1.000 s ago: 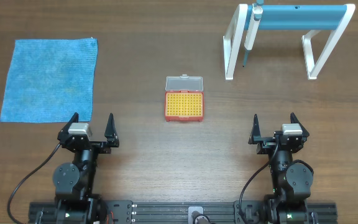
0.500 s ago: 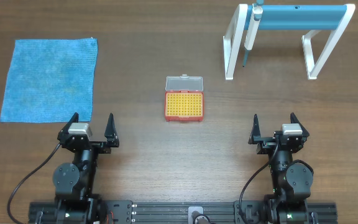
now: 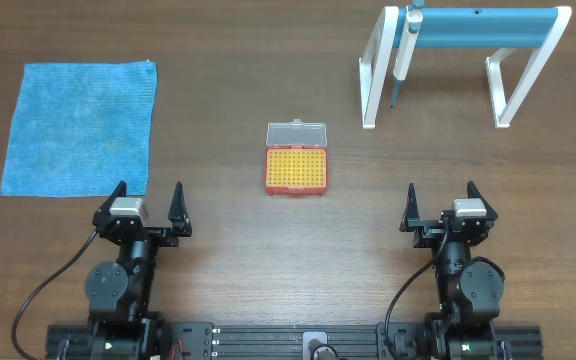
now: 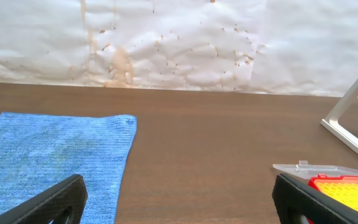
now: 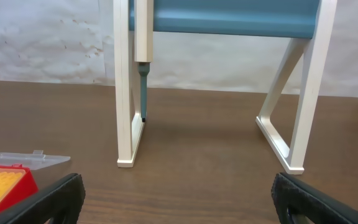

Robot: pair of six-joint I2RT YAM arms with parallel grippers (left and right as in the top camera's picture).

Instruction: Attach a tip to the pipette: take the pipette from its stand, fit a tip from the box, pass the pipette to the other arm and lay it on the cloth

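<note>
No shift: left pincer (image 3: 149,192), right pincer (image 3: 440,191), pipette (image 3: 402,55).

On the bench (image 3: 218,90) the cloth (image 3: 80,130) lies left, the tip box (image 3: 296,160) in the middle, the stand (image 3: 468,28) back right with the pipette (image 3: 404,55) hanging at its left end, all beyond the left hand (image 3: 149,190) and right hand (image 3: 440,190).

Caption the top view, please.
Left gripper and right gripper open near their bases; pipette in stand, tip box mid-table, cloth left.
</note>
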